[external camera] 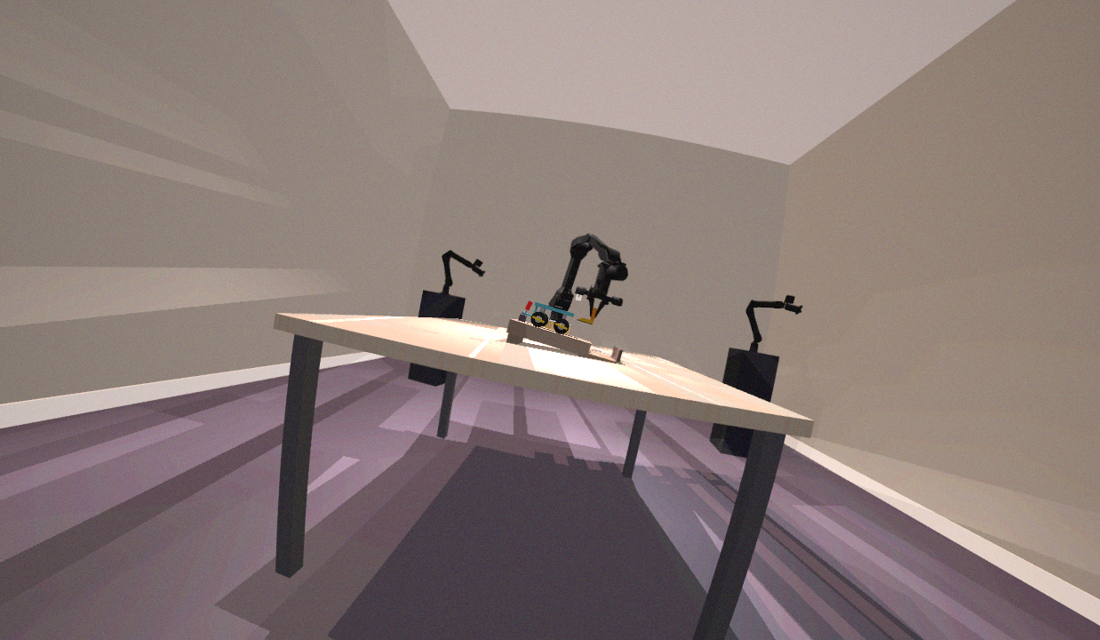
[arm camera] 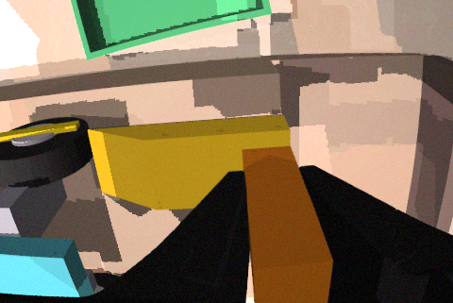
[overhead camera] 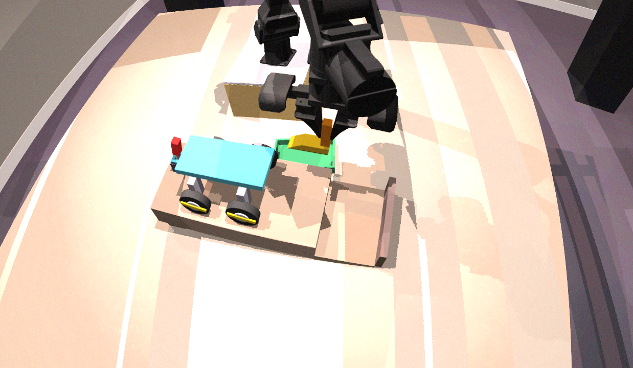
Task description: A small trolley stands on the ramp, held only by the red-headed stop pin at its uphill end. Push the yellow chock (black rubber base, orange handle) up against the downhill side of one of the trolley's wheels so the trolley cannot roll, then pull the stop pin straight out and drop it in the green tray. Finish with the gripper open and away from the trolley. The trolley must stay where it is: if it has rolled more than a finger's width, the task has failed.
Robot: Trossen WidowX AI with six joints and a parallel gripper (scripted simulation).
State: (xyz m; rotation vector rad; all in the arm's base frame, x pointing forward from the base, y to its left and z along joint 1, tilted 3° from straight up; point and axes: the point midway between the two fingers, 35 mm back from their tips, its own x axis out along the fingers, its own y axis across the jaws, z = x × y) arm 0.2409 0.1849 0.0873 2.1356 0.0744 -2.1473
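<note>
My gripper point(overhead camera: 326, 132) point(arm camera: 271, 184) is shut on the orange handle of the yellow chock point(overhead camera: 308, 143) point(external camera: 586, 320) point(arm camera: 179, 166). In the top view the chock hangs in front of the green tray point(overhead camera: 304, 157) point(arm camera: 165, 6), with its sloped end toward the trolley. The blue-topped trolley point(overhead camera: 224, 160) point(external camera: 553, 308) point(arm camera: 33, 270) stands on the ramp point(overhead camera: 300, 228) point(external camera: 550, 337). In the wrist view a trolley wheel point(arm camera: 52, 166) appears just left of the chock's tip; whether they touch I cannot tell. The red-headed stop pin point(overhead camera: 176, 146) point(external camera: 528, 305) stands at the uphill end. The chock's black base is hidden.
The ramp ends in a lower flat section point(overhead camera: 355, 228) with an upright end board point(overhead camera: 386, 219). A cardboard-coloured box point(overhead camera: 259, 102) stands behind the tray, near the arm. Two other arms stand on dark pedestals point(external camera: 441, 306) point(external camera: 751, 373) beyond the table.
</note>
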